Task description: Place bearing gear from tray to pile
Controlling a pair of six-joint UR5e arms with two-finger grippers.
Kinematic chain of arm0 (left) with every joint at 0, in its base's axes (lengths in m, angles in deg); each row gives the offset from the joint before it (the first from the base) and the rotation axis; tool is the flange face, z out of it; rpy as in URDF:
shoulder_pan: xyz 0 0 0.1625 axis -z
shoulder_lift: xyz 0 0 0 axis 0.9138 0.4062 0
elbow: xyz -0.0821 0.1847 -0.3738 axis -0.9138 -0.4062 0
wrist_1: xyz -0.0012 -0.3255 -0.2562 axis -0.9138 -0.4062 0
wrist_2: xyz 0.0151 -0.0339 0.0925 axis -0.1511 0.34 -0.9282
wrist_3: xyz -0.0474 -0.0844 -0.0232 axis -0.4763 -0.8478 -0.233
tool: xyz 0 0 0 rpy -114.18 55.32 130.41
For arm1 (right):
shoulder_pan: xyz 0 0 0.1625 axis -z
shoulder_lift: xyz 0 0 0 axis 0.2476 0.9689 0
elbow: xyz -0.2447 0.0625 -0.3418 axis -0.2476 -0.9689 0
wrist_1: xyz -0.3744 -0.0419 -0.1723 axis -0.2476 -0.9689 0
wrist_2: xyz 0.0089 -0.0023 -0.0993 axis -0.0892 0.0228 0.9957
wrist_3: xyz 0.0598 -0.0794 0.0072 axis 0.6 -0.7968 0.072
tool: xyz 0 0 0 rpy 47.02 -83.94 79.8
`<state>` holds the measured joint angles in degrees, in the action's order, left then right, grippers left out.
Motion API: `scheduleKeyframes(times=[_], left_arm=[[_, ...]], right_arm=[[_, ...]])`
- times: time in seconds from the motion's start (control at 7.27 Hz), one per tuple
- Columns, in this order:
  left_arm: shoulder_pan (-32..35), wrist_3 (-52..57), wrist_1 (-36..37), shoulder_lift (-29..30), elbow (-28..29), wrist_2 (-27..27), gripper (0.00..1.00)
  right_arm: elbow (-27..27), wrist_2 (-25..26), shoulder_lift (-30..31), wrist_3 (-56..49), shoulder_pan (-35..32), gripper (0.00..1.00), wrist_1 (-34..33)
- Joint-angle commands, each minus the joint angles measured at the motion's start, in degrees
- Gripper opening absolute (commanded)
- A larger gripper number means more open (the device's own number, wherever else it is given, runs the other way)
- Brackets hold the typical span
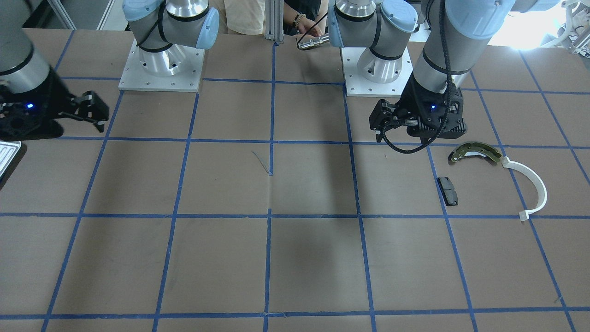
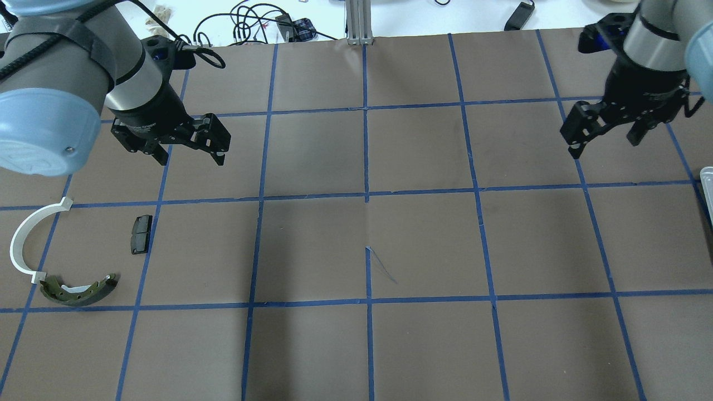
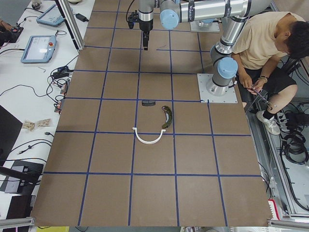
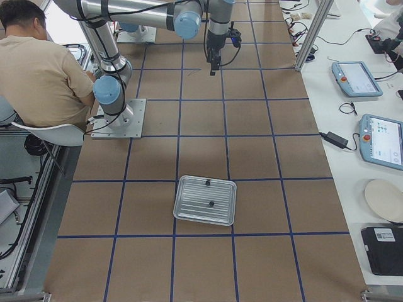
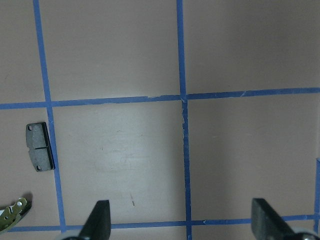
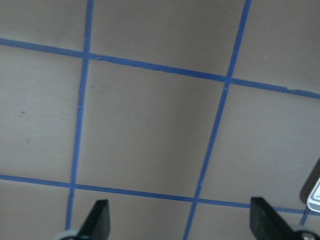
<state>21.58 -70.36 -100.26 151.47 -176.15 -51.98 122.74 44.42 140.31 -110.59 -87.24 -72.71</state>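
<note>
The silvery tray [image 4: 189,211] lies on the brown table. Two small dark parts [image 4: 211,203] lie on it, too small to tell apart. Only the tray's edge shows in the overhead view [image 2: 706,184] and the front view [image 1: 7,154]. The pile holds an olive brake shoe [image 2: 81,289], a white arc [image 2: 22,239] and a black pad [image 2: 141,234]. My left gripper [image 2: 192,159] is open and empty, hovering beyond the pad. My right gripper [image 2: 604,142] is open and empty, hovering beside the tray, whose corner shows in its wrist view [image 6: 315,192].
A person [image 4: 38,69] sits by the arm bases [image 1: 161,69]. An aluminium post [image 2: 359,22] stands at the table's far edge. Tablets [image 4: 356,77] and cables lie on the side bench. Blue tape lines grid the table.
</note>
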Motion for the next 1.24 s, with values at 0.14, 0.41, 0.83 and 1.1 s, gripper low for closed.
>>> scheduleKeyframes(times=[0.14, 0.41, 0.83, 1.1], left_arm=[[0.0, 0.1, -0.1, 0.2, -0.1, 0.1, 1.0], [-0.1, 0.1, 0.0, -0.1, -0.3, 0.1, 1.0], [-0.1, 0.1, 0.0, 0.0, -0.4, 0.0, 1.0], [-0.1, 0.1, -0.1, 0.0, -0.4, 0.0, 1.0]], right_arm=[[0.1, 0.0, -12.1, -27.2, 21.2, 1.0, -17.7], [-0.6, -0.7, -21.8, -39.1, 30.6, 0.99, -29.5], [-1.0, -2.4, -28.8, -47.0, 36.3, 0.91, -34.4], [-1.0, -2.1, -30.1, -46.9, 36.4, 0.84, -34.4]])
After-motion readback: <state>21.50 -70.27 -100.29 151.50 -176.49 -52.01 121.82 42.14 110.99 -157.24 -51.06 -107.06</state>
